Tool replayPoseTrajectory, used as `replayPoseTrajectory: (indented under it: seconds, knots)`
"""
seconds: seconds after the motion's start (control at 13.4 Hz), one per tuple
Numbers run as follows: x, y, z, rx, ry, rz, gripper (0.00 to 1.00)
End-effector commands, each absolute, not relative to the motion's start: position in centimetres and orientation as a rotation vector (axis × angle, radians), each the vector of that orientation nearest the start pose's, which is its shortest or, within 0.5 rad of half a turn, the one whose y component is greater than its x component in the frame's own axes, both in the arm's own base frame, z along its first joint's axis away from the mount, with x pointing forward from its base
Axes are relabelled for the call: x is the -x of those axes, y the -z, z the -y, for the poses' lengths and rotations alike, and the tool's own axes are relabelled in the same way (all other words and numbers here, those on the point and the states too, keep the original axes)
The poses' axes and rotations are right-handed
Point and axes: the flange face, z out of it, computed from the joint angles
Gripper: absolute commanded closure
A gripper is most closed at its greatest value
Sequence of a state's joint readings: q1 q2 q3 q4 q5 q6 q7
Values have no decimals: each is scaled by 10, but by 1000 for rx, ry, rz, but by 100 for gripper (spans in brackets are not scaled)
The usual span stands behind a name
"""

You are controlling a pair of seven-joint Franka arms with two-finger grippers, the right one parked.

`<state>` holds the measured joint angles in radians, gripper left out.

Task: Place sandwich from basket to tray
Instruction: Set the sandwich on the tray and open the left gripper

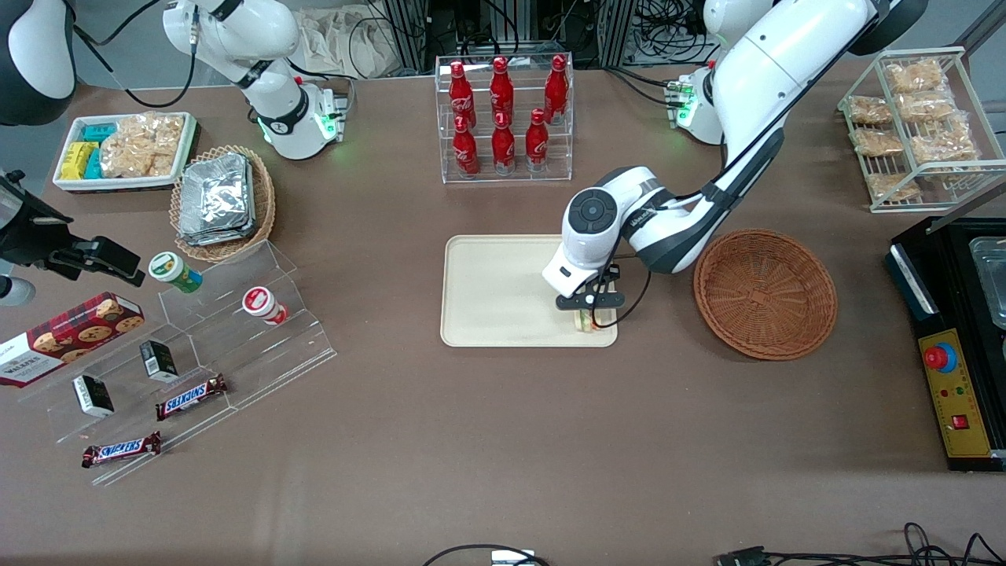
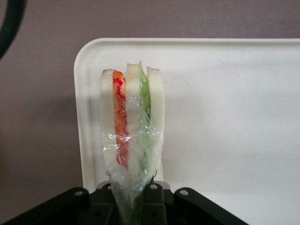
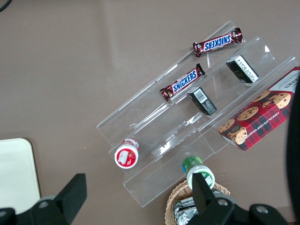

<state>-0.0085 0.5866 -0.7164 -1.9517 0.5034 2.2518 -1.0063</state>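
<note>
The sandwich (image 2: 132, 124), a wrapped wedge of pale bread with red and green filling, is still in my left gripper (image 2: 133, 197), which is opening to let it go. In the front view the gripper (image 1: 591, 310) is over the corner of the cream tray (image 1: 495, 291) nearest the round dark wicker basket (image 1: 765, 292) and the camera, with the sandwich (image 1: 585, 321) showing just under it. The sandwich is at the tray's corner (image 2: 234, 93); I cannot tell whether it touches the tray. The basket is empty.
A clear rack of red bottles (image 1: 503, 118) stands farther from the camera than the tray. A wire rack of snack packs (image 1: 912, 126) and a black control box (image 1: 951, 377) lie at the working arm's end. An acrylic stand with snacks (image 1: 196, 338) lies toward the parked arm's end.
</note>
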Motion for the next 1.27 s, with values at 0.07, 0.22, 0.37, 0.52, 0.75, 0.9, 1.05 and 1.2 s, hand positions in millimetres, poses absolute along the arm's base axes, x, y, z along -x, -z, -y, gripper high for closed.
replayPoseTrajectory:
  seconds: [0.07, 0.22, 0.37, 0.52, 0.75, 0.9, 1.05, 1.2]
  knots:
    - [-473, -232, 379, 3082, -71, -2, 1]
    - [-473, -232, 379, 3082, -71, 1, 0]
    - [-475, -234, 379, 3081, -69, 11, 0]
    - [-476, -236, 378, 3080, -67, 16, 0]
    - [-481, -244, 376, 3081, -47, 29, 0]
    - [-488, -259, 376, 3070, -41, 59, 0]
    - [-504, -293, 372, 3040, -61, 120, 0]
    - [-520, -347, 369, 3068, -98, 237, 0]
